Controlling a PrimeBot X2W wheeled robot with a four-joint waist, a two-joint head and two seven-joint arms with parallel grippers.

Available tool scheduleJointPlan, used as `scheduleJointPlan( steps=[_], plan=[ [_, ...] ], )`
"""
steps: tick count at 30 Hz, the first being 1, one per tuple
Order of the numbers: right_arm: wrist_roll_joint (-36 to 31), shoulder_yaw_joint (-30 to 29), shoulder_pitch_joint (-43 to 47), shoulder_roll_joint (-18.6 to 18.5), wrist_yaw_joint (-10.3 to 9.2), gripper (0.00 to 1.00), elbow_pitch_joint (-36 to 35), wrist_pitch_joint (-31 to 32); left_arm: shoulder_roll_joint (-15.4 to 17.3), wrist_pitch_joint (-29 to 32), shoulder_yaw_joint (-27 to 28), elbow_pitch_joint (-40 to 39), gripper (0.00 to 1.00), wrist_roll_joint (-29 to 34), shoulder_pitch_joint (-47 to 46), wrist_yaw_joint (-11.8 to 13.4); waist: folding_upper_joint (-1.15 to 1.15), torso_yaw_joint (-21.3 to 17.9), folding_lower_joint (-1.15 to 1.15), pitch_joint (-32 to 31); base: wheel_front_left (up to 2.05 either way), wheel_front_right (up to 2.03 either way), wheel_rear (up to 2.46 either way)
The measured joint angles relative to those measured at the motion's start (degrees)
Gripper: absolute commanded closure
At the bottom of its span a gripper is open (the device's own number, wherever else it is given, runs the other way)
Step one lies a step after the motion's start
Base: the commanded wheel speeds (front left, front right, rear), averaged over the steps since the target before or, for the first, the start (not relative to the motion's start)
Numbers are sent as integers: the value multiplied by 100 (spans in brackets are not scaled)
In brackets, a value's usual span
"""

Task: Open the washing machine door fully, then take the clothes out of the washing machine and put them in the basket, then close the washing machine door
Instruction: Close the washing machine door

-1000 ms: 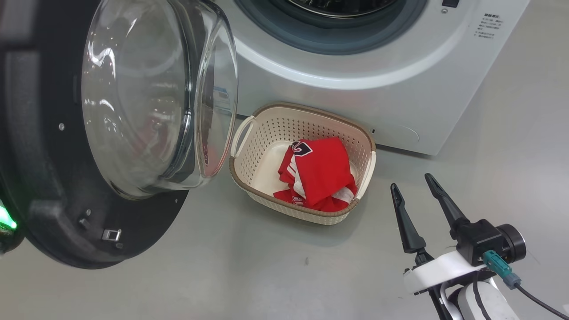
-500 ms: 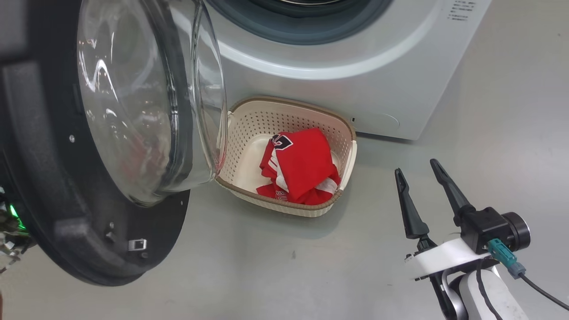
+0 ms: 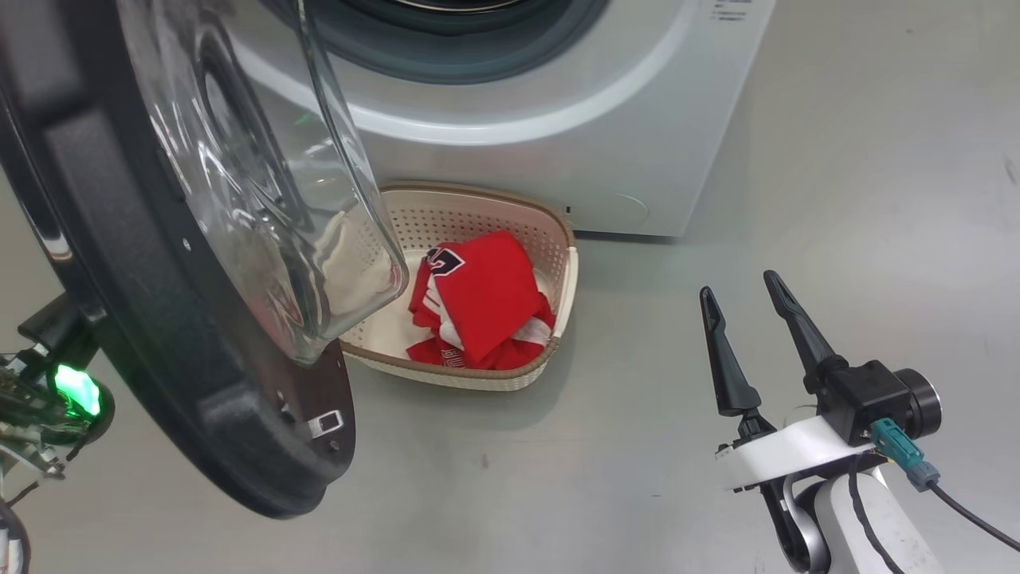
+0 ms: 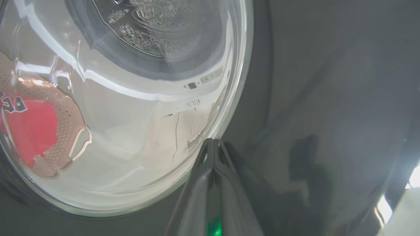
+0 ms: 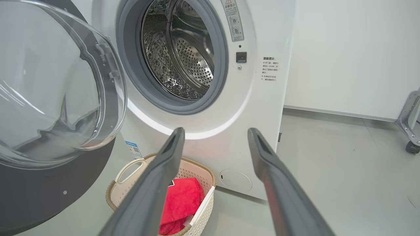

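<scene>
Lying in the basket [image 3: 478,217] are the red clothes [image 3: 490,295].

Left claw [image 4: 213,142] pinched tight, right claw [image 3: 739,285] splayed wide (2 fingers [image 3: 721,359] pointing up).

On the washing machine door [image 3: 239,223] you are seeing clear glossy glass and a grainy matt black frame. The washing machine [image 3: 558,143] is showing a smooth white front and a shiny metal drum [image 5: 183,55]. The basket [image 3: 478,215] is looking like cream plastic, the clothes [image 3: 486,295] like red cloth.
</scene>
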Motion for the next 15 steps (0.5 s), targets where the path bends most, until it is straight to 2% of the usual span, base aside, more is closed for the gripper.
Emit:
scheduleJointPlan(
  steps=[15],
  plan=[
    [186,119,-10,54,-1,0,-2,0,-15,-1,-143,-190,100,92,86,9,0,-864,0,-112,0,0,0]
  ],
)
